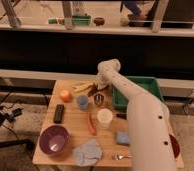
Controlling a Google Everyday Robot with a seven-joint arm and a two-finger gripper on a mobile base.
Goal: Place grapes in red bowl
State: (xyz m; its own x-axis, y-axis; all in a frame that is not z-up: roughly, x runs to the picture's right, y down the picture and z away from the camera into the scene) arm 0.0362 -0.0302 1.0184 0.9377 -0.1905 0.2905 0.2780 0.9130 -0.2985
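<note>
Currently your gripper (96, 90) hangs low over the far side of the table (70, 131), with the grapes (92, 92) right at it; clenched or released, you cannot tell. Well apart from it, the red bowl (174, 146) shows partly behind your arm (140, 115).

The table (74, 127) is lit evenly from above, so only short, soft shadows are cast beside the things on it. The wall band (40, 52) behind is left dark, while the ledge (35, 28) above it is brightly lit. The gripper (96, 90), at the table's far edge, is shaded under the pale arm (145, 120).
</note>
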